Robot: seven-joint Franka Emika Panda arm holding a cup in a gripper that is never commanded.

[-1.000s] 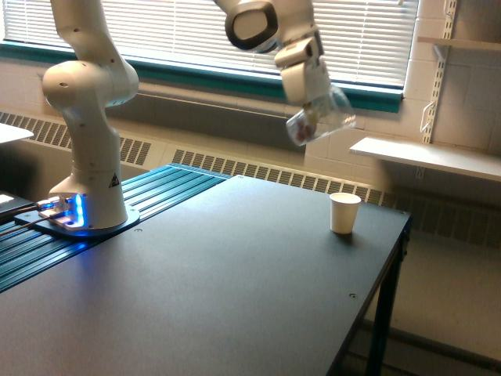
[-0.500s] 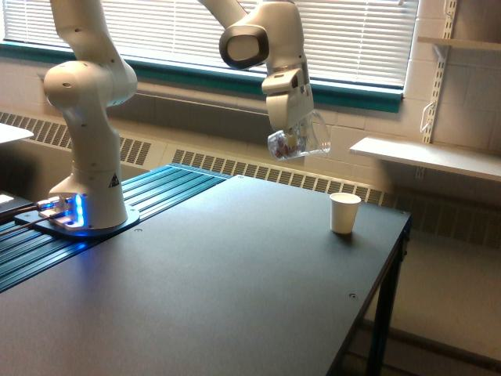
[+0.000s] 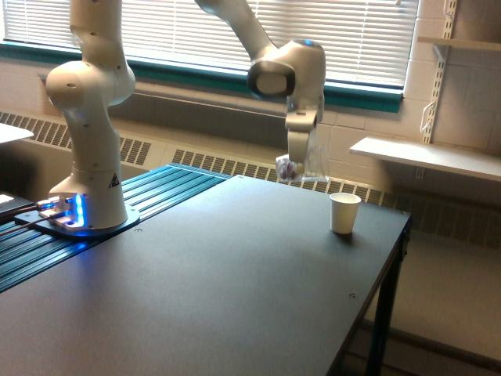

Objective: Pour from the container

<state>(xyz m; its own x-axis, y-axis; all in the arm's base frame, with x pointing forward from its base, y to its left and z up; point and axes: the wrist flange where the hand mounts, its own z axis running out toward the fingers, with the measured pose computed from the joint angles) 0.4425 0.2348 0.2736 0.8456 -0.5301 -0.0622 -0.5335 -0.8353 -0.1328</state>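
Above the far side of the desk [image 3: 235, 266], the tool [image 3: 301, 160] hangs at the end of the white arm [image 3: 282, 74], pointing down and closed on the container [image 3: 301, 167]. The container is a clear cup held off the desk surface, with pinkish-purple bits visible near its lower part, on the exterior view's left side of it. Its exact tilt cannot be determined from this view.

Differences from the earlier frames:
- The tool is lower than half a second ago and still hangs well above desk level at the back edge.
- The tool has shifted toward the exterior view's right, closer to the white paper cup [image 3: 344, 212].
- One second ago the container was tipped well over on its side; it now still appears tipped on its side.

The white paper cup stands upright on the desk, below the tool and to its side toward the exterior view's right, apart from the container. Its position matches the earlier frames.
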